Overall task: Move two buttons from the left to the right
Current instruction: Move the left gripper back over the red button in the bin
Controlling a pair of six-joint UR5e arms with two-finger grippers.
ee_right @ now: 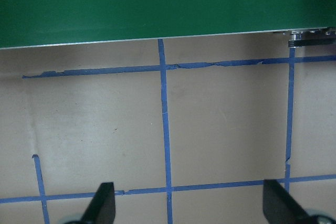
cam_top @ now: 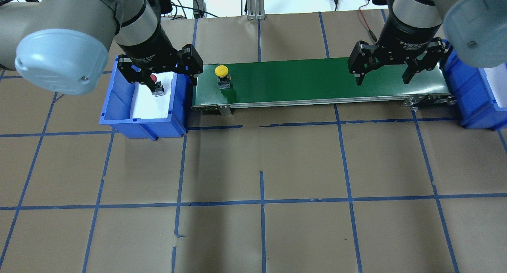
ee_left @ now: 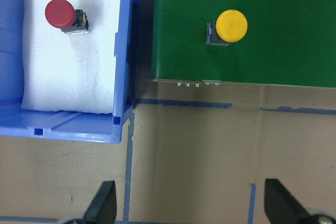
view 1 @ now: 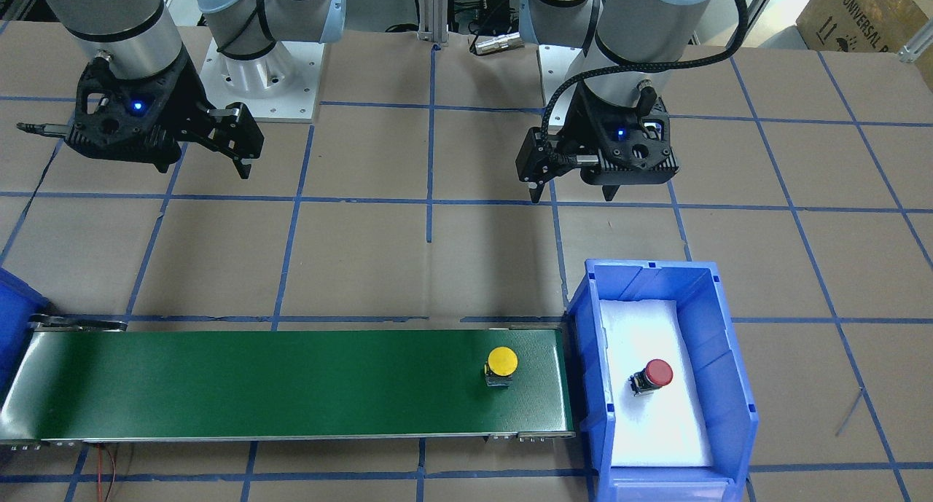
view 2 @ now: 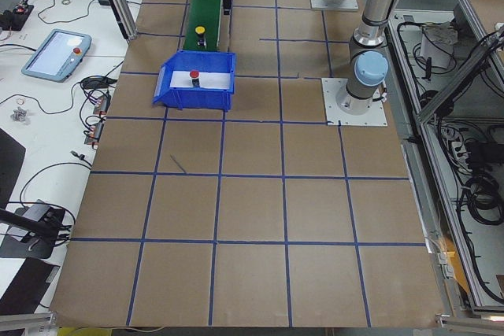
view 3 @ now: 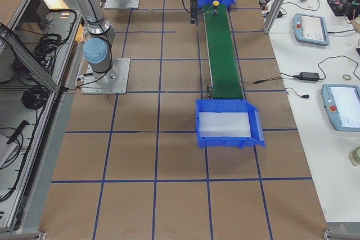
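Note:
The yellow button [view 1: 501, 363] stands on the green conveyor belt [view 1: 291, 385] near its left-bin end; it also shows in the overhead view [cam_top: 222, 73] and the left wrist view [ee_left: 231, 26]. The red button [view 1: 652, 376] lies on white foam in the blue left bin [view 1: 729, 356], and shows in the left wrist view [ee_left: 63, 15]. My left gripper [view 1: 574, 192] is open and empty, raised over the table on the robot's side of the bin and belt end [ee_left: 191, 205]. My right gripper [cam_top: 383, 82] is open and empty, raised by the belt's other end [ee_right: 189, 205].
A second blue bin [cam_top: 475, 98] with white foam stands at the belt's right end, and shows in the exterior right view [view 3: 225, 125]. The table is brown cardboard with a blue tape grid. Both arm bases [view 1: 255, 79] are bolted at the robot's side.

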